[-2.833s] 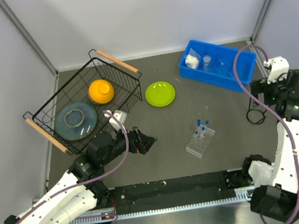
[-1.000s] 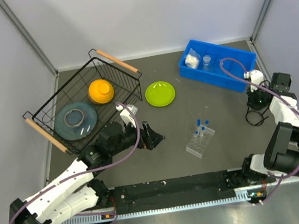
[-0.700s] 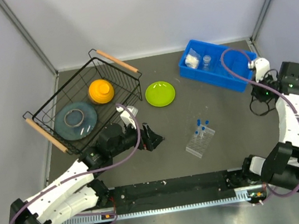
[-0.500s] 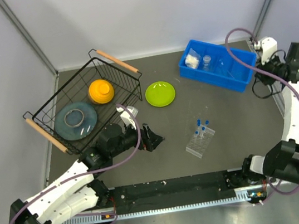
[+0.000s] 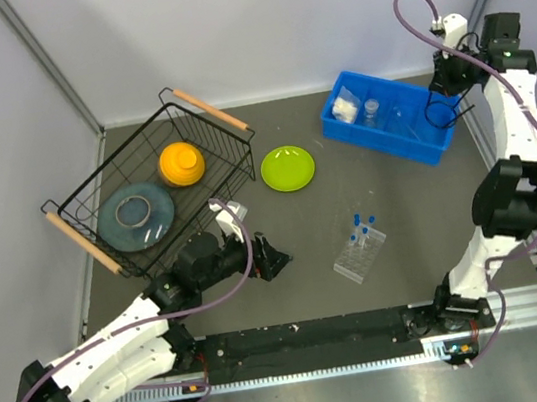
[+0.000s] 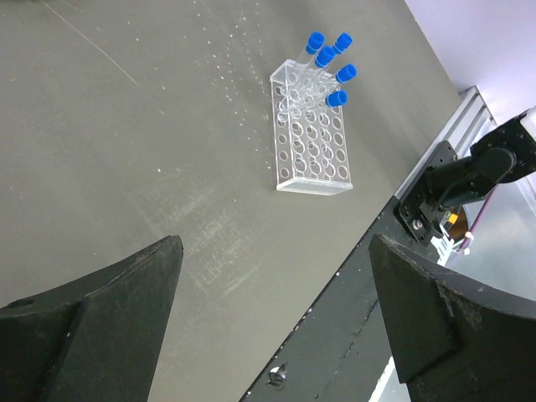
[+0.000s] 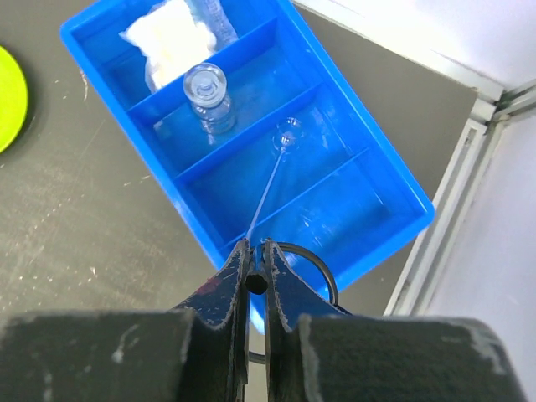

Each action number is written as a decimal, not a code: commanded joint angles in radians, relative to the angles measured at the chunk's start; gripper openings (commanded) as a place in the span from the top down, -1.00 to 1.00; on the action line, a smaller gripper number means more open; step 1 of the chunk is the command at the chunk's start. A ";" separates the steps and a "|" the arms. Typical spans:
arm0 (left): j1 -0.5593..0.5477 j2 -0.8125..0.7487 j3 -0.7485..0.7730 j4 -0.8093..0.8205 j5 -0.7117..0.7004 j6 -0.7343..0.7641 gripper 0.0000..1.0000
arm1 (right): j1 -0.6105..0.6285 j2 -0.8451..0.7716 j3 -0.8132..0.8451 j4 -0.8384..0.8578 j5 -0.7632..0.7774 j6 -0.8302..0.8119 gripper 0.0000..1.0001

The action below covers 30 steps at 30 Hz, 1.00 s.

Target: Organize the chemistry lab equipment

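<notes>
Right gripper (image 7: 254,249) was raised over the right end of the blue bin (image 5: 387,146), fingers pressed together and pinching the thin black loop (image 7: 318,261). The loop hung below them across the bin's right end wall; could not tell if it touched the bin. Left gripper (image 5: 269,258) sat low over the table (image 5: 402,211), left of the clear grid rack (image 5: 359,256), fingers spread wide with only bare table between them and on toward the rack. Rack stood on the table well apart from the bin, with five blue-capped tubes (image 5: 363,224) upright at its far end. Lime-green plate (image 5: 288,169) lay between the wire basket (image 5: 209,109) and the bin, apart from both arms. Basket held the orange dome (image 5: 182,163) and a grey-blue dish (image 5: 135,217) side by side. Right wrist view showed the bin's dividers, hard to read from above. The white-filled packet (image 7: 172,33) was in the end compartment farthest from the gripper, the tiny clear cup (image 7: 205,87) in the next, and a small clear stemmed piece (image 7: 286,134) in the third. Left wrist view showed the tubes bunched at one end of the rack and the right arm's base (image 6: 469,172) on the rail beyond, but not the basket, plate or bin. Only the top view showed both arms together.
</notes>
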 commanded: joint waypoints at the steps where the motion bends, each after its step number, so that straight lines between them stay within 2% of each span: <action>1: 0.003 -0.011 -0.009 0.072 0.005 0.026 -0.98 | 0.015 0.113 0.138 0.012 0.017 0.048 1.00; 7: 0.002 0.015 0.003 0.098 0.011 0.042 -0.98 | 0.016 0.262 0.259 0.012 0.044 0.065 1.00; 15: 0.002 0.105 0.020 0.133 0.039 0.030 -0.98 | 0.016 0.379 0.362 0.023 0.044 0.109 1.00; 24: 0.002 0.138 0.040 0.127 0.043 0.035 -0.98 | 0.016 0.466 0.368 0.054 0.073 0.140 1.00; 27: 0.003 0.148 0.045 0.124 0.045 0.035 -0.98 | 0.015 0.476 0.370 0.055 0.081 0.152 0.83; 30: 0.002 0.158 0.046 0.126 0.051 0.030 -0.98 | 0.016 0.477 0.365 0.055 0.099 0.154 0.58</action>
